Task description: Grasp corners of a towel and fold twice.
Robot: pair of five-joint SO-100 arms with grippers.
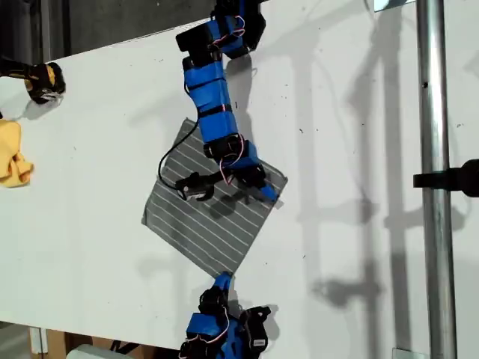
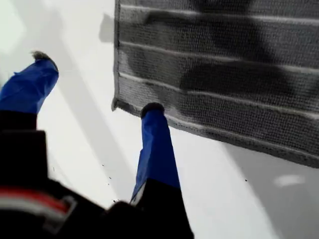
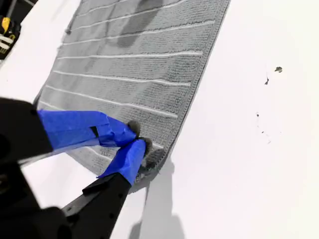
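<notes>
The grey white-striped towel (image 1: 213,217) lies flat as a diamond on the white table. In the exterior view my first gripper (image 1: 265,188) reaches down from the top arm to the towel's right corner (image 1: 284,179). It is open (image 2: 97,82): one blue fingertip (image 2: 152,108) hovers above the cloth's edge beside the corner (image 2: 115,104), and the other fingertip (image 2: 42,57) is over bare table. My second gripper (image 1: 223,282), on the arm at the exterior view's bottom, is shut (image 3: 138,142) on the towel (image 3: 134,69) just inside its bottom corner (image 3: 155,169).
A small yellow cloth (image 1: 13,158) and a yellow-and-black object (image 1: 45,81) lie at the exterior view's left edge. A metal pole (image 1: 434,149) with a black clamp (image 1: 453,179) stands at the exterior view's right. White table (image 1: 359,247) surrounds the towel.
</notes>
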